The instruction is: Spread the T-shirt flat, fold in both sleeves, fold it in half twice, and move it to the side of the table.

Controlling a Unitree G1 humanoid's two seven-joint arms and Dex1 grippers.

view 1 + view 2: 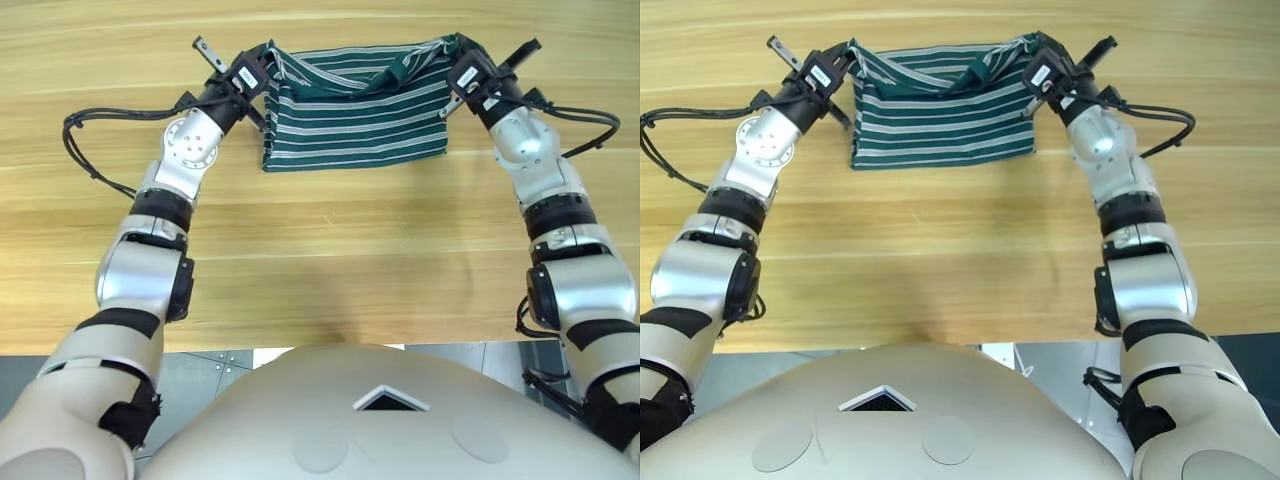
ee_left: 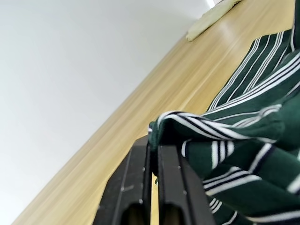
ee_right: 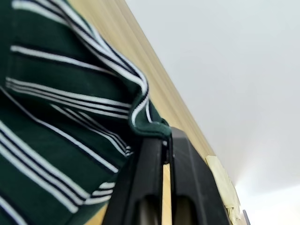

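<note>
The green T-shirt (image 1: 350,115) with white stripes lies folded on the far part of the wooden table (image 1: 320,260), its far edge lifted off the surface. My left gripper (image 1: 262,62) is shut on the shirt's far left corner. My right gripper (image 1: 452,52) is shut on the far right corner. In the left wrist view the black fingers (image 2: 164,173) pinch a fold of the striped T-shirt (image 2: 243,150). The right wrist view shows the black fingers (image 3: 150,173) clamped on the T-shirt (image 3: 56,108) hem.
Black cables (image 1: 95,120) loop out from both arms over the table. A pale cloth-like object (image 2: 213,18) lies at the table's far end in the left wrist view. Bare wood stretches between the shirt and the table's near edge (image 1: 300,340).
</note>
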